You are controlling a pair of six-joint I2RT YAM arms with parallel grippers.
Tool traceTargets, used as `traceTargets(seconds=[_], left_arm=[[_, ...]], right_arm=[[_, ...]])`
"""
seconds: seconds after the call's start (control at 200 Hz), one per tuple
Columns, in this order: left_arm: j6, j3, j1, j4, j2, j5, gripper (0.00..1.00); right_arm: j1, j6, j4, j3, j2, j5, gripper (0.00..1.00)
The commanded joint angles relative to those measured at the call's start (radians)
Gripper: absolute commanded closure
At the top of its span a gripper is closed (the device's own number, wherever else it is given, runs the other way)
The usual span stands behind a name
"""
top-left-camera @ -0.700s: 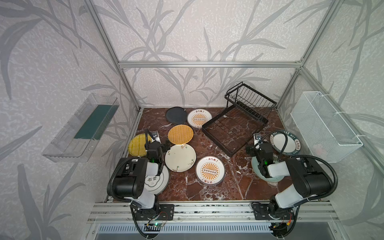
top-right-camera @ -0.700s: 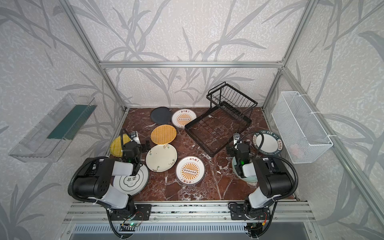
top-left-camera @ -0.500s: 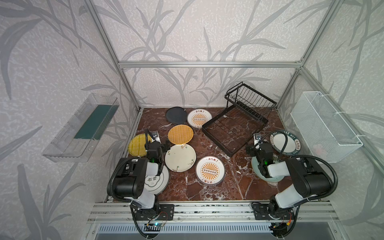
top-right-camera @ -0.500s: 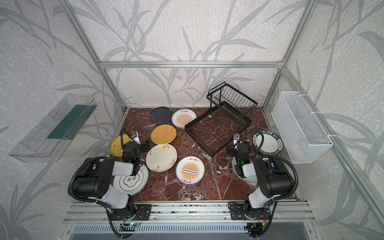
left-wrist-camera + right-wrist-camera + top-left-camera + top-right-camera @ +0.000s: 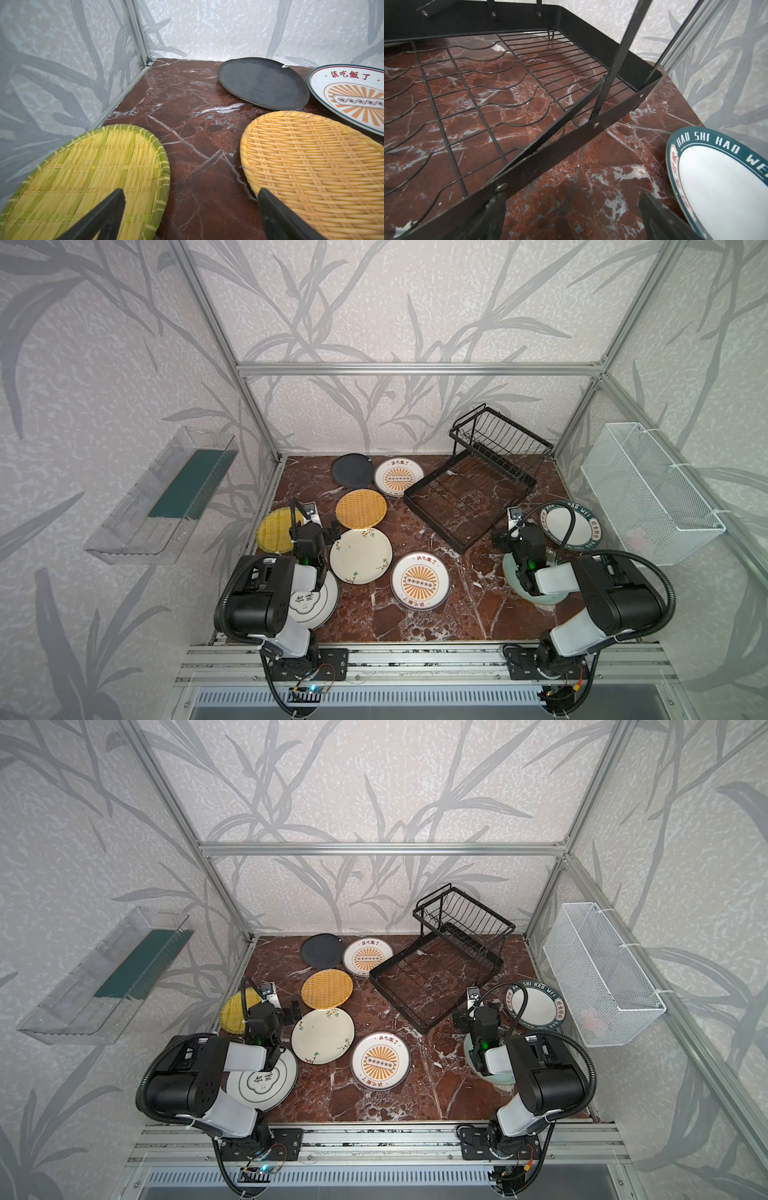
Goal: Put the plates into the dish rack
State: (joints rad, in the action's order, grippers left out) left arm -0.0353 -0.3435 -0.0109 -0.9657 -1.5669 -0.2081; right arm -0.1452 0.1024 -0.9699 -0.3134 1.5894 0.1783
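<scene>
Several plates lie flat on the marble in both top views: matte black (image 5: 351, 470), far sunburst (image 5: 398, 477), orange woven (image 5: 360, 509), yellow woven (image 5: 272, 529), cream floral (image 5: 360, 556), near sunburst (image 5: 420, 580), and a lettered dark-rimmed one (image 5: 569, 526). Another white plate (image 5: 311, 603) and a pale green plate (image 5: 540, 593) lie partly under the arms. The dish rack (image 5: 469, 497) holds nothing. My left gripper (image 5: 190, 191) is open over bare marble between the yellow woven (image 5: 93, 176) and orange woven (image 5: 311, 166) plates. My right gripper (image 5: 572, 195) is open beside the rack's tray rim (image 5: 571, 135).
A clear plastic bin (image 5: 166, 493) hangs on the left wall and a white mesh basket (image 5: 648, 493) on the right wall. Aluminium frame posts stand at the back corners. The lettered plate (image 5: 726, 187) lies close to my right gripper's finger.
</scene>
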Motion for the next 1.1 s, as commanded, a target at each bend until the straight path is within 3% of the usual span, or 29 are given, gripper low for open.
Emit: traceTargets(seconds=[0.0, 0.145, 0.21, 0.255, 0.33, 0.395, 0.485, 0.59, 0.66, 0.735, 0.815, 0.905, 0.96, 1.035, 1.095], left_arm=[[0.02, -0.015, 0.003, -0.031, -0.01, -0.006, 0.01], [0.011, -0.02, 0.005, -0.022, -0.01, -0.014, 0.01], [-0.009, -0.022, 0.021, -0.01, -0.007, -0.006, 0.01], [-0.008, -0.022, 0.021, -0.013, -0.008, -0.009, 0.01], [-0.008, -0.003, 0.01, -0.048, 0.0, -0.045, 0.01], [0.007, 0.037, -0.011, -0.096, 0.045, -0.092, 0.01], [0.054, 0.039, -0.045, -0.019, 0.145, -0.093, 0.01], [0.092, -0.019, -0.108, 0.198, 0.28, -0.131, 0.01], [-0.016, -0.046, -0.115, 0.298, 0.364, -0.126, 0.01], [-0.163, -0.046, -0.117, 0.299, 0.439, -0.034, 0.01], [-0.393, -0.061, -0.118, 0.344, 0.523, 0.01, 0.01], [-0.684, -0.146, -0.117, 0.642, 0.627, 0.012, 0.01], [-0.754, -0.228, -0.113, 0.852, 0.665, 0.073, 0.01], [-0.671, -0.31, -0.085, 0.978, 0.674, 0.273, 0.01], [-0.728, -0.343, -0.068, 1.068, 0.666, 0.315, 0.01]], right_arm=[[-0.008, -0.002, -0.081, -0.033, 0.006, -0.016, 0.01], [-0.008, -0.004, -0.08, -0.033, 0.005, -0.013, 0.01], [-0.005, -0.033, -0.071, -0.036, 0.004, 0.063, 0.01], [-0.012, -0.045, -0.136, 0.007, -0.013, 0.118, 0.01], [-0.017, -0.014, -0.325, 0.101, -0.016, 0.056, 0.01], [-0.084, 0.043, -0.435, 0.145, -0.007, 0.159, 0.01], [-0.163, 0.124, -0.414, 0.144, -0.078, 0.265, 0.01], [-0.258, 0.213, -0.225, 0.095, -0.221, 0.323, 0.01], [-0.285, 0.178, -0.124, 0.076, -0.33, 0.325, 0.01], [-0.295, 0.058, 0.007, 0.055, -0.466, 0.362, 0.01], [-0.309, -0.082, 0.277, -0.014, -0.638, 0.393, 0.01], [-0.307, -0.293, 0.59, -0.104, -0.806, 0.42, 0.01], [-0.304, -0.346, 0.677, -0.122, -0.882, 0.333, 0.01], [-0.3, -0.349, 0.684, -0.126, -0.945, 0.174, 0.01], [-0.294, -0.369, 0.718, -0.155, -0.957, 0.058, 0.01]])
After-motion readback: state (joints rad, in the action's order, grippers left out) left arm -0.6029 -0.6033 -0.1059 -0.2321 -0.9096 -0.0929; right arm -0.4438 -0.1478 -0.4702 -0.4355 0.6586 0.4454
